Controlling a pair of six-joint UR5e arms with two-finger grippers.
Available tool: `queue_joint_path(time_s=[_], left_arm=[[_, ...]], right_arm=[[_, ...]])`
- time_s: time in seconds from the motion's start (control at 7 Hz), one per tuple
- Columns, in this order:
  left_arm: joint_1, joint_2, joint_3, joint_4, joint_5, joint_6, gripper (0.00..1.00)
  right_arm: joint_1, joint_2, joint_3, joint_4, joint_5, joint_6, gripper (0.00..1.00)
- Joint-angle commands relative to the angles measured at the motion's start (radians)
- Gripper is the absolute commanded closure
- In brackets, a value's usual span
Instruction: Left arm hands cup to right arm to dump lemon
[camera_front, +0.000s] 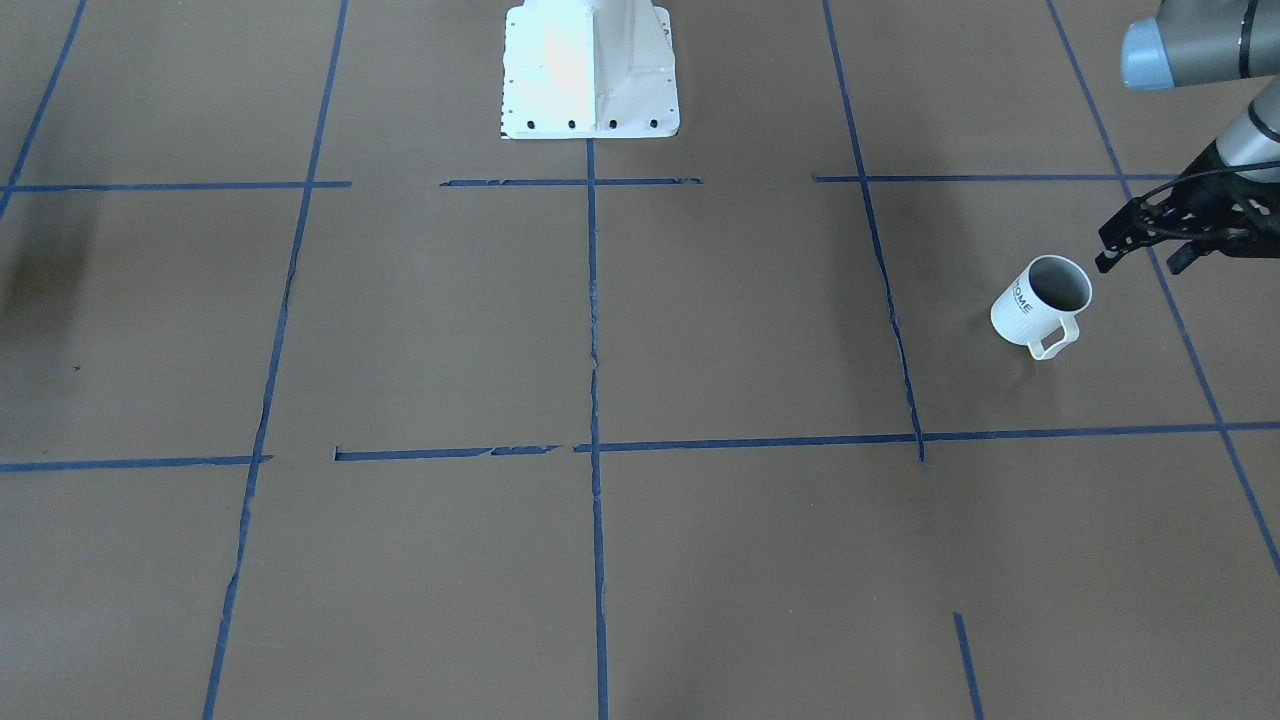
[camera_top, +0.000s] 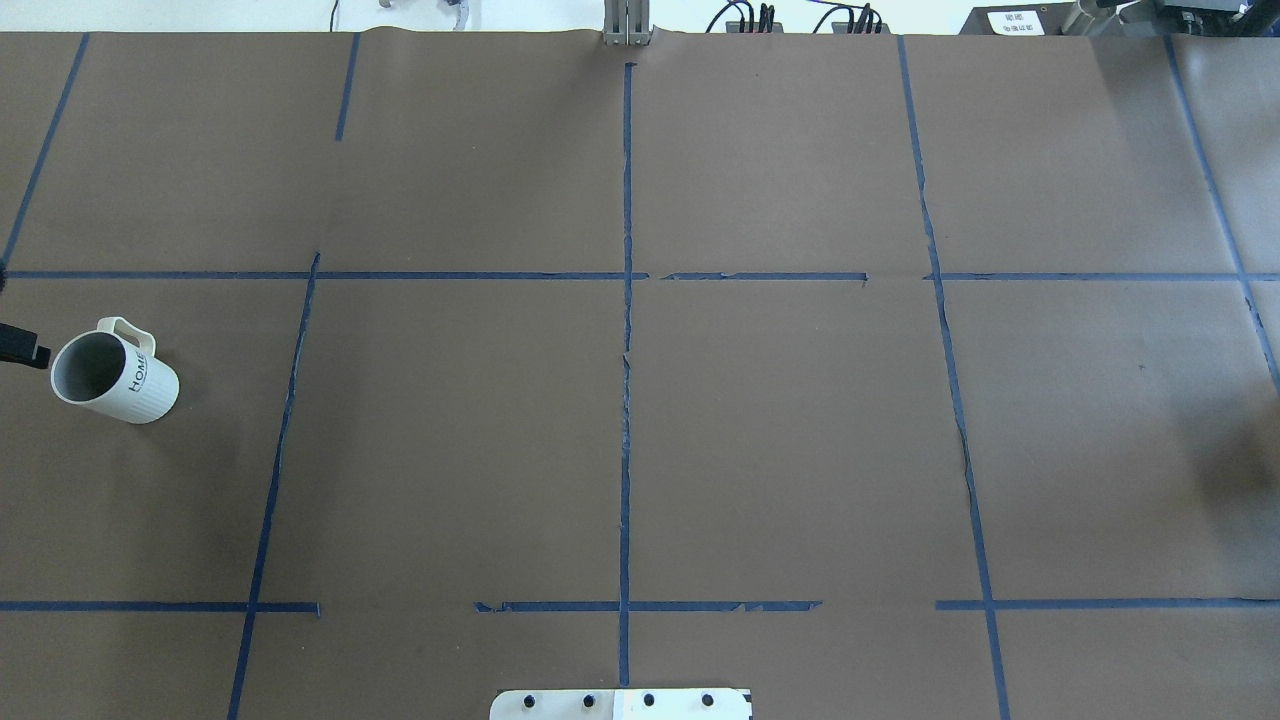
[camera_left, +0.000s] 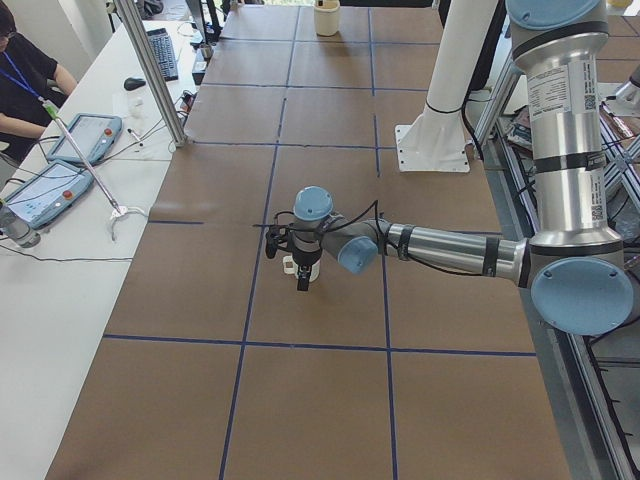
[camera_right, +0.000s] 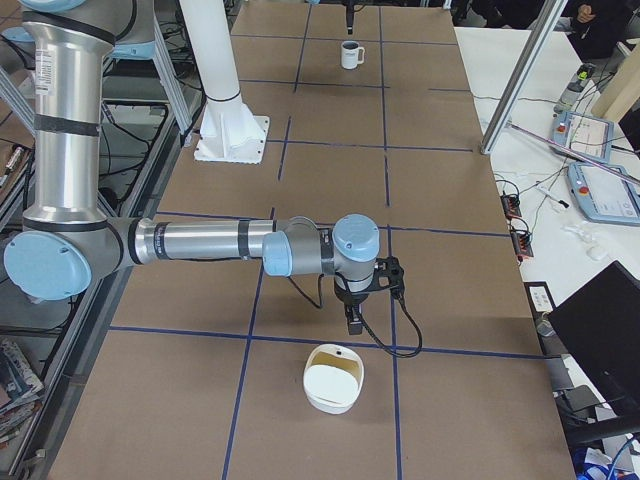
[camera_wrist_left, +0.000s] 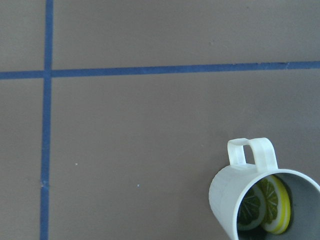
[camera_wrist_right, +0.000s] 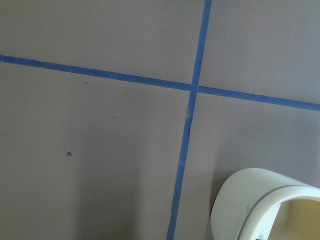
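Observation:
The cup (camera_front: 1022, 308), a white mug lettered "HOME", stands upright on the brown table at the robot's far left, also seen in the overhead view (camera_top: 128, 382). In the left wrist view the lemon (camera_wrist_left: 265, 205) lies inside the cup (camera_wrist_left: 231, 187) as yellow-green slices. My left gripper (camera_front: 1138, 264) hangs open just beside the cup's rim, holding nothing; one finger (camera_top: 24, 348) shows at the overhead view's left edge. My right gripper (camera_right: 352, 316) points down at the table's other end; it is open.
A cream bowl (camera_right: 334, 378) sits on the table just past the right gripper, its rim in the right wrist view (camera_wrist_right: 250, 197). The white robot pedestal (camera_front: 590, 70) stands mid-table. A person (camera_left: 28, 78) sits at a side desk with tablets (camera_left: 48, 190). Blue tape lines grid the table.

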Motion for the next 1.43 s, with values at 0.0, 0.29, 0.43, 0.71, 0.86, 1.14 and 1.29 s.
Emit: queue_joint_path(time_s=[0.0, 0.29, 0.43, 0.71, 0.86, 1.14, 1.29], left_arm=[[0.045, -0.028, 0.039, -0.009, 0.023, -0.049, 0.00], [0.056, -0.039, 0.032, -0.012, 0.020, -0.067, 0.27], [0.056, -0.039, 0.032, -0.009, 0.017, -0.087, 0.91], [0.056, -0.042, 0.032, -0.009, 0.020, -0.087, 0.93], [0.057, -0.042, 0.026, -0.006, 0.019, -0.087, 0.97], [0.046, -0.028, -0.017, 0.003, 0.007, -0.081, 1.00], [0.021, -0.032, -0.037, 0.050, -0.015, -0.080, 1.00]], right_arm=[[0.001, -0.001, 0.000, 0.000, 0.000, 0.000, 0.00], [-0.001, 0.001, 0.000, 0.000, 0.000, 0.000, 0.00], [0.001, 0.000, 0.000, 0.000, 0.000, 0.000, 0.00], [0.001, -0.001, -0.002, 0.000, -0.002, 0.000, 0.00], [0.001, -0.001, -0.002, 0.000, -0.002, 0.000, 0.00], [0.001, 0.001, 0.000, 0.000, -0.002, -0.006, 0.00], [0.001, 0.001, 0.001, 0.000, -0.002, -0.005, 0.00]])
